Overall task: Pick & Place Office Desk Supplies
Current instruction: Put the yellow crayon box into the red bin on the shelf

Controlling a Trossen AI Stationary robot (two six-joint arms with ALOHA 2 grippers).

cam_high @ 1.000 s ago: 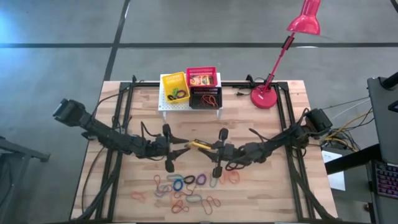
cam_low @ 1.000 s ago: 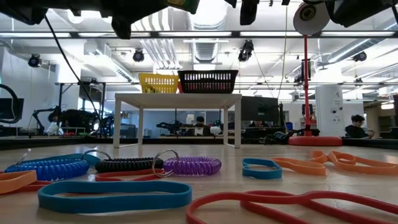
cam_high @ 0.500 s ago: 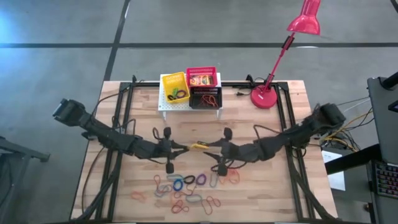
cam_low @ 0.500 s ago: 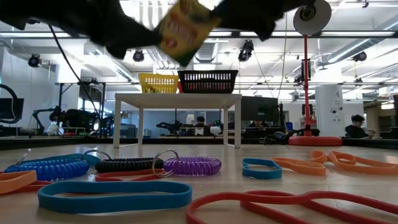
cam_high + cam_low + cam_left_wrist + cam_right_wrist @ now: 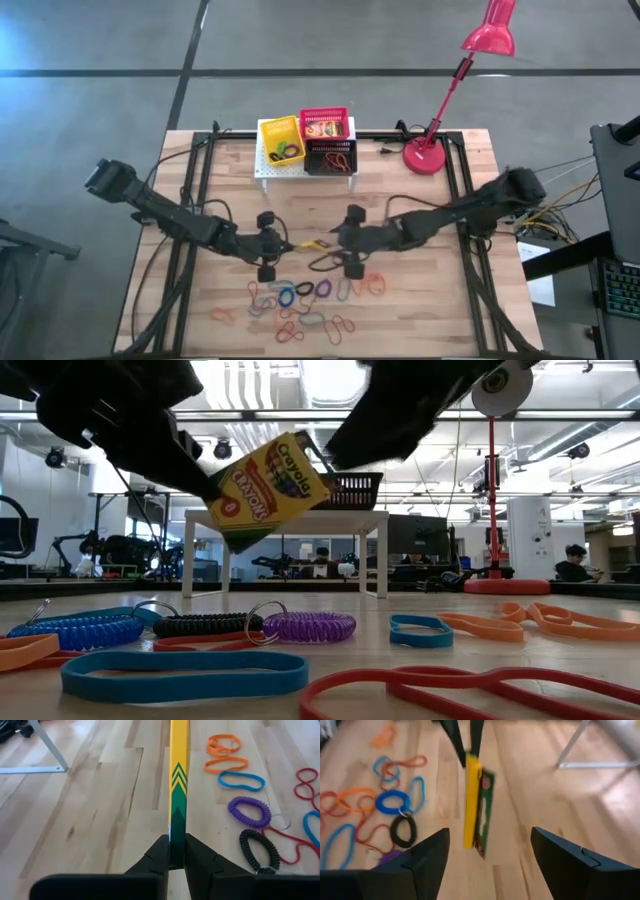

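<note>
Since a second ago the crayon box has dropped lower over the desk, above the elastic loops. The left hand pinches it; the right hand gapes empty. Mid-handover, I judge.

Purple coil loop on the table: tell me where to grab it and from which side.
Grip the purple coil loop across one side of its ring, coming straight down from above. It lies flat on the table, so there is no edge to pinch from the side; one finger probably fits inside the hole. Avoid the end touching the black coil. The open right gripper seems freest; the left gripper holds the crayon box.
</note>
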